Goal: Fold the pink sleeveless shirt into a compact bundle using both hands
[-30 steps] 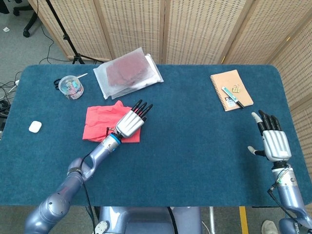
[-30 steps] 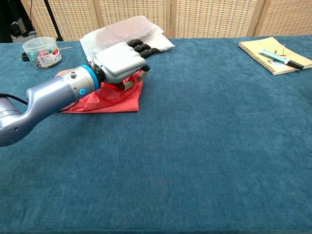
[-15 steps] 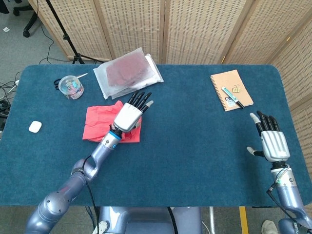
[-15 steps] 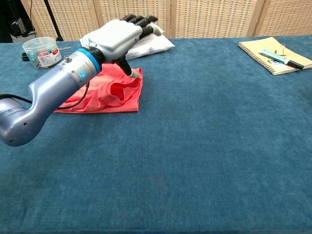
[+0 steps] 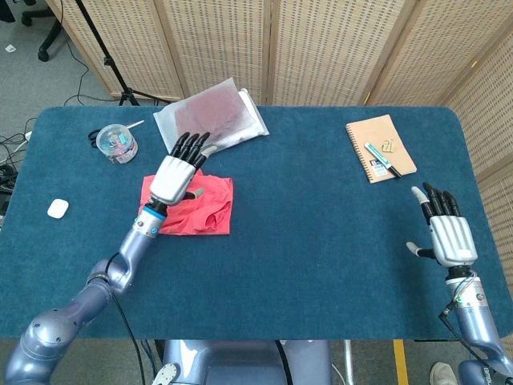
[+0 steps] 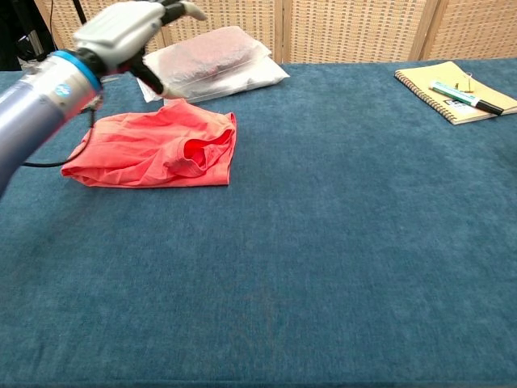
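The pink sleeveless shirt (image 5: 202, 207) (image 6: 160, 149) lies folded into a small rectangle on the blue table, left of centre. My left hand (image 5: 175, 170) (image 6: 128, 28) hovers above the shirt's far left part, lifted off it, fingers spread and holding nothing. My right hand (image 5: 446, 229) stays far off at the table's right edge, palm down, fingers apart and empty; it does not show in the chest view.
A clear bag with a dark red garment (image 5: 210, 117) (image 6: 214, 60) lies just behind the shirt. A small plastic tub (image 5: 117, 143) stands at the back left, a white object (image 5: 57, 208) near the left edge. A notebook with a pen (image 5: 380, 147) (image 6: 456, 91) sits back right.
My left hand has lifted off the shirt and swung left and up, fingers opening. The shirt stays folded where it was. The right hand has hardly moved.
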You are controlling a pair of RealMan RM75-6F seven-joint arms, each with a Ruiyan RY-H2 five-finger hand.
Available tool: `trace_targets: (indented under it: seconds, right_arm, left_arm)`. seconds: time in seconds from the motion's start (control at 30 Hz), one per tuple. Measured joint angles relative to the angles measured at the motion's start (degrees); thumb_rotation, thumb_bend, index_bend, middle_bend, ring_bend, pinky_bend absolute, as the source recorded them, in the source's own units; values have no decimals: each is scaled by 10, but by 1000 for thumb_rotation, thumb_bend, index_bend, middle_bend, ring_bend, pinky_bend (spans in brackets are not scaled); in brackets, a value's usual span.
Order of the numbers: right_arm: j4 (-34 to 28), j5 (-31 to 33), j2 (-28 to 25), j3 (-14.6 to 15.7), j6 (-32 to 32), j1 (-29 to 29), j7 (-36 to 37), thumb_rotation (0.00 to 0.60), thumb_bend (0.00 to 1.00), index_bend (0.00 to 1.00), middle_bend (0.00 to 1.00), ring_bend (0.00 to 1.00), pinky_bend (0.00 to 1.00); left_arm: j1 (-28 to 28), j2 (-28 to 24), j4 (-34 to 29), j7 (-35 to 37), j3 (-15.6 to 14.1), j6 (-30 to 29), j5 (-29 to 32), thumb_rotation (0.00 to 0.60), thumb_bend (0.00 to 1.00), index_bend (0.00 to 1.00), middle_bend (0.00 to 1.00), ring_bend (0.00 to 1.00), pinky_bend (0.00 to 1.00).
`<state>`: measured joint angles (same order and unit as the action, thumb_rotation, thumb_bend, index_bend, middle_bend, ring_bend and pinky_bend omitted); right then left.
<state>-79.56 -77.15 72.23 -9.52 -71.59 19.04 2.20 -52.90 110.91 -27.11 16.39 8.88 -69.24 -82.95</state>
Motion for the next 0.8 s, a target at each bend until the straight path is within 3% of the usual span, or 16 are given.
trace_targets:
  seconds: [0.4,0.8]
  right_arm:
    - [9,7,10,2,12,5,-15,600,0,0,0,0,0]
    - [8,6,9,3,12,5,-12,600,0,0,0,0,0]
  left_arm:
    - [80,-29,-21,97,-27,41,9,600,0,0,0,0,0]
    - [70,4,-28,95,-30,41,-8,600,0,0,0,0,0]
